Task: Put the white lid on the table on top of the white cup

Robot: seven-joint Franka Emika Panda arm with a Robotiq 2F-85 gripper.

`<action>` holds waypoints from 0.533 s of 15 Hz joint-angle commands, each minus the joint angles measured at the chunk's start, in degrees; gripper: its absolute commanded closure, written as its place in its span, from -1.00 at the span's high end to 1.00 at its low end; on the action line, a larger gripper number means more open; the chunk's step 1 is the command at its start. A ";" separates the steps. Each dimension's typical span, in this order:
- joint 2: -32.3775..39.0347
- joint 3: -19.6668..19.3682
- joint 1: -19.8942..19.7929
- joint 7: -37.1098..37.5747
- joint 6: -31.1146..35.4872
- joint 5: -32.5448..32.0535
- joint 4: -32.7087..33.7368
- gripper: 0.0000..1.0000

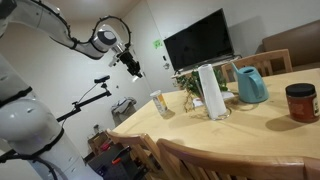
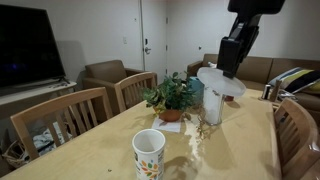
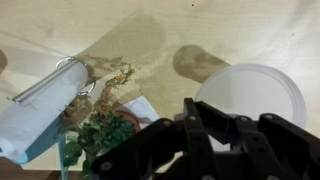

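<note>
gripper (image 2: 226, 72) closed on the white lid (image 2: 222, 84), held high over the worktop (image 2: 90, 155), well apart from the white cup (image 2: 149, 154).

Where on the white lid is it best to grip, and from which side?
Pinch the rim from above at one edge: the white lid is a thin, flat, wide disc that looks too broad to span. The gripper appears shut on its rim that way now, lid roughly level.

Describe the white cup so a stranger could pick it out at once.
Start at the wooden table and find the tall white roll beside the potted plant. The white cup stands alone past the plant, near the table's end. It is slim, about half the roll's height, with yellowish-orange print.
</note>
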 commanded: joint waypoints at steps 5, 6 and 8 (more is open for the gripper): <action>9.09 0.14 3.44 -0.02 -16.20 -7.76 14.11 -0.97; 10.38 0.02 3.96 -0.12 -19.53 -8.77 16.09 -0.97; 12.64 -0.26 4.97 -0.45 -23.78 -10.29 19.30 -0.97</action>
